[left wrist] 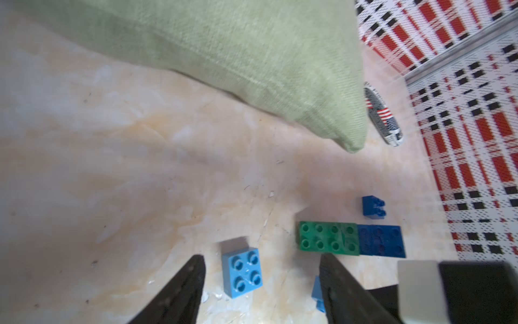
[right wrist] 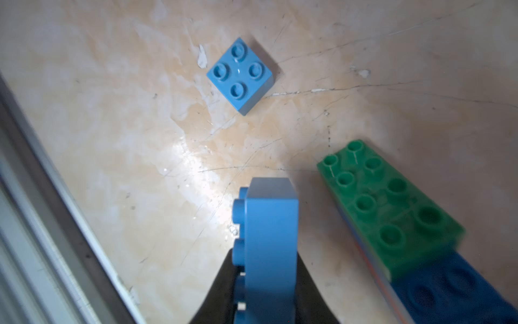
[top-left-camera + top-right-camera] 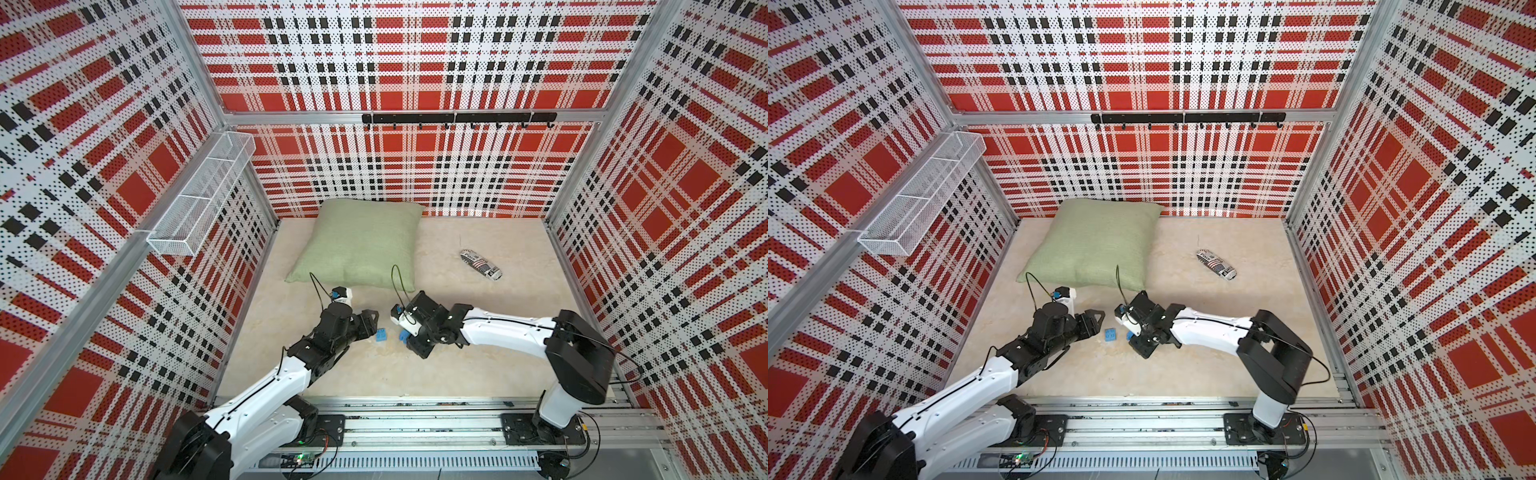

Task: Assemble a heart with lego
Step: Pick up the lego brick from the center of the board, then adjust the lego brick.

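A loose light blue lego brick lies on the table between my two grippers. In the left wrist view this brick sits just ahead of my left gripper, open, with nothing held. My right gripper is shut on a second light blue brick, held on edge with its studs sideways. Beside it lies the heart, a green brick joined to a dark blue one. A small dark blue brick lies beyond the heart. In both top views the right gripper hides the heart.
A green pillow lies at the back of the table, close behind both wrists. A flag-patterned pouch lies to the right of it. A white wire basket hangs on the left wall. The arms' base rail runs along the front.
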`<act>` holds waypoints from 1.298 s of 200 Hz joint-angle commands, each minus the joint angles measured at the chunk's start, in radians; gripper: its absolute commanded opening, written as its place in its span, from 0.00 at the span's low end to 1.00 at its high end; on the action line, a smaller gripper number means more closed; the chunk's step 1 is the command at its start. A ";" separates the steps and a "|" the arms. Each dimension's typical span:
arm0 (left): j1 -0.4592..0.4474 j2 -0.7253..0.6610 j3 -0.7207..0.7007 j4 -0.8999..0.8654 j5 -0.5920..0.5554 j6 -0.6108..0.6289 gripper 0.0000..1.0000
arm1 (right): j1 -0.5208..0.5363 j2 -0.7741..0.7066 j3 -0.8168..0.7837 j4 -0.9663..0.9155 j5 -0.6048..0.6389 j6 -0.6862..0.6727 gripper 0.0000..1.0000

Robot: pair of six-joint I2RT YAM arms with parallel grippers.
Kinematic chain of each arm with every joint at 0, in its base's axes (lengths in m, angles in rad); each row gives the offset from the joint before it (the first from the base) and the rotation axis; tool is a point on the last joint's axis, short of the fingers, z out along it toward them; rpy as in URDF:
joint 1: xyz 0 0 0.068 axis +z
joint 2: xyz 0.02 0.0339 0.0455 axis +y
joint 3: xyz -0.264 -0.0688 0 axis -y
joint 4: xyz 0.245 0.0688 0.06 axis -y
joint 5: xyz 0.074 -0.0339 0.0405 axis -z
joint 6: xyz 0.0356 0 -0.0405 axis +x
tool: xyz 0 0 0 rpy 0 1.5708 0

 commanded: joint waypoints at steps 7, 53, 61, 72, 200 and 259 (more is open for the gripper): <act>-0.011 -0.035 0.004 0.182 0.138 0.014 0.73 | -0.060 -0.167 -0.065 0.029 -0.224 0.113 0.28; -0.022 0.039 0.034 0.376 0.362 0.028 0.75 | -0.207 -0.361 -0.157 -0.005 -0.481 0.157 0.30; -0.025 0.067 0.053 0.391 0.397 0.022 0.75 | -0.218 -0.377 -0.158 -0.014 -0.509 0.154 0.31; -0.037 0.099 0.067 0.434 0.438 0.002 0.75 | -0.229 -0.387 -0.147 -0.042 -0.533 0.146 0.31; -0.092 0.142 0.018 0.381 0.418 -0.049 0.73 | -0.355 -0.310 -0.158 0.009 -0.633 0.215 0.23; -0.148 0.129 -0.067 0.546 0.425 -0.102 0.74 | -0.442 -0.326 -0.188 0.119 -0.692 0.382 0.24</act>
